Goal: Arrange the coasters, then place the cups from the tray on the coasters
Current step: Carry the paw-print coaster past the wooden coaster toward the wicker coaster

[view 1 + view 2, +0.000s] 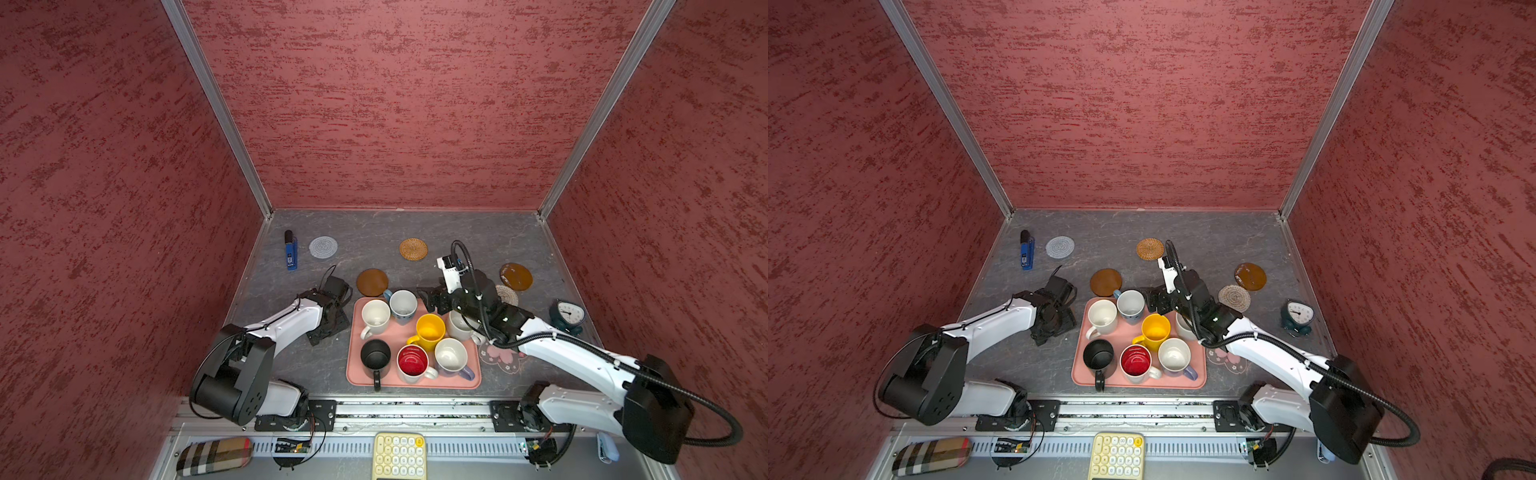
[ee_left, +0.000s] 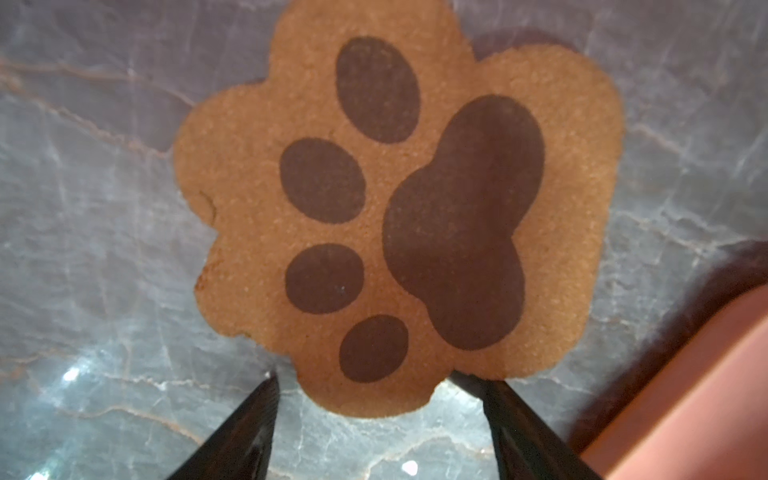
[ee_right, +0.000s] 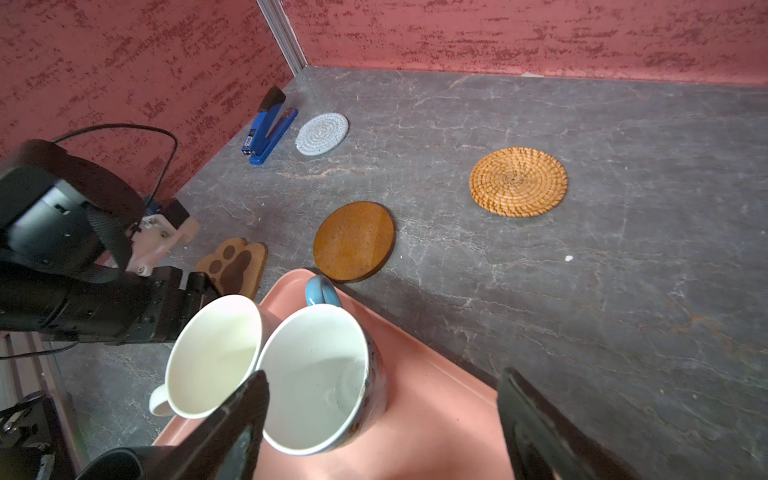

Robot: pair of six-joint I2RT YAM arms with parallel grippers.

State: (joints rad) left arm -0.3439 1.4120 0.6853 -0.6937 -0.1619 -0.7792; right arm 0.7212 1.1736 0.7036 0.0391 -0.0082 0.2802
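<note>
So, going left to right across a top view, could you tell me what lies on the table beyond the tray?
Stapler → grey coaster → brown coaster → wicker coaster → shiny brown coaster. The beige coaster overlaps that last one, so I left it out.

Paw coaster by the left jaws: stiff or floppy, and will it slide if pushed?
The paw coaster looks grainy like cork, so it is probably light and fairly stiff, not floppy. It lies flat on the table with a low edge, so a grab from above may be awkward. A push would likely slide it, not tip it.
</note>
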